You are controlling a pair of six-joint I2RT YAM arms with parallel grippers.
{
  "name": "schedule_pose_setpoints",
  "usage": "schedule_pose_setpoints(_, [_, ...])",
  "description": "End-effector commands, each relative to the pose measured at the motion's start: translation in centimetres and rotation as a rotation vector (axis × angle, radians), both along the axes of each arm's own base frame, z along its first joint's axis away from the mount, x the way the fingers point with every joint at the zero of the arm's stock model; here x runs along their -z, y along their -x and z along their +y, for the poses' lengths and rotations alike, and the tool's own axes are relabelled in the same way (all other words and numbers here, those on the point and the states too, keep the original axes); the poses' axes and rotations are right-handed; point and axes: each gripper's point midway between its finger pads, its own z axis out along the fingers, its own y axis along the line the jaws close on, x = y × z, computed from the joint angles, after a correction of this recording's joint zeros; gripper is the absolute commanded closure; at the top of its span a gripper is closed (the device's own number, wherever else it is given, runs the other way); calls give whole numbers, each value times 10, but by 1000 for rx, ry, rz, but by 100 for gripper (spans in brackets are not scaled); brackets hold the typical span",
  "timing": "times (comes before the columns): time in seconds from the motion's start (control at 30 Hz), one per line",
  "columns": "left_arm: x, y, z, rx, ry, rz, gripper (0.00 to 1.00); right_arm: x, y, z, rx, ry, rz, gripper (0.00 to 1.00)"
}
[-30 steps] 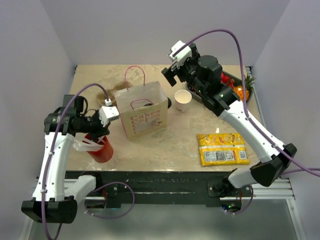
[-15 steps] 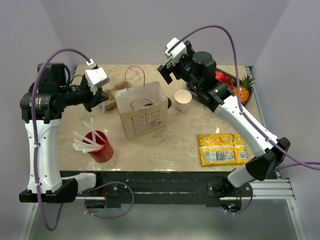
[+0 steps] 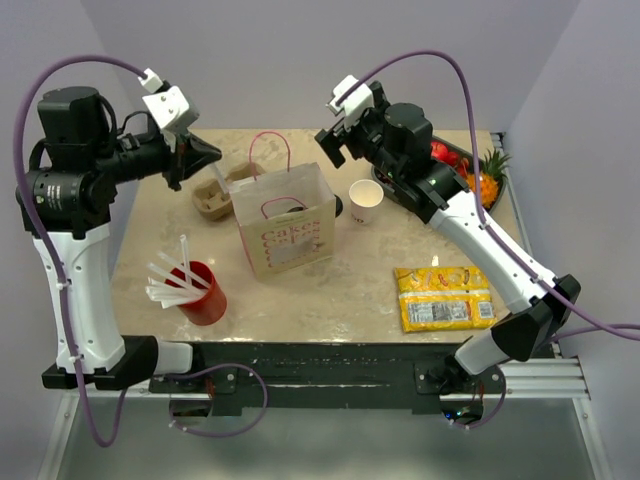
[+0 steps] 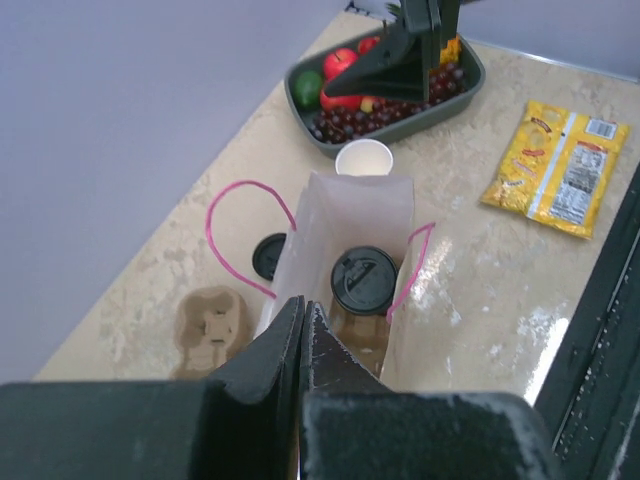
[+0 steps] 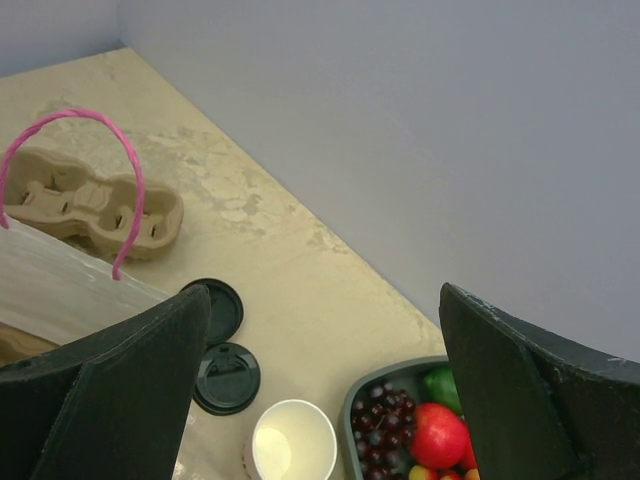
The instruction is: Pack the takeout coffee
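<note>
The left end effector is pinched closed on a straw at the upper left of the overhead frame. The right end effector hangs wide open and empty above centre. The paper bag, mid-frame on the table, reads "Cakes" in pink. The takeout coffee stands upright inside it, only its black lid showing. It is likely light, thin-walled and crushable, so it is best held gently just under the lid's rim.

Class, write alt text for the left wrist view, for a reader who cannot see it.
Seen from above, a lidded coffee cup stands inside an open paper bag with pink handles. The shut left hand hangs above; a lidless cup and fruit tray sit beyond.
</note>
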Motion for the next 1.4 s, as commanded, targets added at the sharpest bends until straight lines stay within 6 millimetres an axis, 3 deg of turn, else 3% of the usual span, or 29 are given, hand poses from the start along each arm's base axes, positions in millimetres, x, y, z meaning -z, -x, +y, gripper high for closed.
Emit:
schedule_pose_setpoints(0.0, [-32,-6,-4,4,36,-96,100,-26,-2,-21,85,-54,-24,1])
schedule_pose_setpoints(0.2, [-47,-2,-21,125,111,-94,100,-15,-19,-44,160,-48,105,1])
schedule_pose_setpoints(0.23, [-41,-3,-24,143,123,-65,100,-5,-25,-44,171,-29,136,1])
schedule_pose_setpoints(0.4, [-17,1,-31,202,155,37,100,9,-36,-64,230,6,198,1])
schedule_pose_setpoints(0.47, [10,-9,-28,167,150,113,100,10,-38,-68,238,-6,206,1])
schedule_pose_setpoints(0.5, [13,-10,-27,153,145,106,94,10,-37,-67,234,-8,209,1])
schedule_pose_setpoints(0.53, [27,-14,-26,139,143,142,65,11,-36,-66,229,-9,215,1])
schedule_pose_setpoints(0.6, [21,-17,-23,115,138,90,41,9,-34,-65,216,-14,214,1])
schedule_pose_setpoints(0.7, [-6,-27,-17,43,154,-25,24,13,-29,-63,184,2,229,1])
schedule_pose_setpoints(0.8, [-31,-43,-4,-72,163,-136,15,24,-18,-57,125,25,271,1])
schedule_pose_setpoints(0.87, [-37,-60,10,-195,177,-157,13,29,-16,-59,145,9,305,1])
schedule_pose_setpoints(0.97, [-46,-82,33,-352,197,-226,11,40,-17,-73,238,12,348,1])
schedule_pose_setpoints(1.03, [-39,-95,46,-444,201,-232,9,38,-21,-89,344,-7,333,1])
schedule_pose_setpoints(1.07, [-45,-98,51,-470,208,-270,7,38,-24,-95,384,-12,326,1])
schedule_pose_setpoints(1.17, [-33,-124,74,-592,199,-270,2,22,-35,-124,579,-58,260,1])
schedule_pose_setpoints(1.2, [-35,-129,77,-613,206,-270,2,0,-40,-131,638,-125,201,1])
schedule_pose_setpoints(1.23, [-34,-136,100,-688,227,-254,1,-8,-46,-139,692,-147,174,1])
schedule_pose_setpoints(1.27, [-25,-151,111,-722,239,-223,1,-40,-45,-143,706,-210,114,1])
schedule_pose_setpoints(1.37, [-28,-166,147,-816,303,-204,0,-94,-41,-152,717,-338,-16,1])
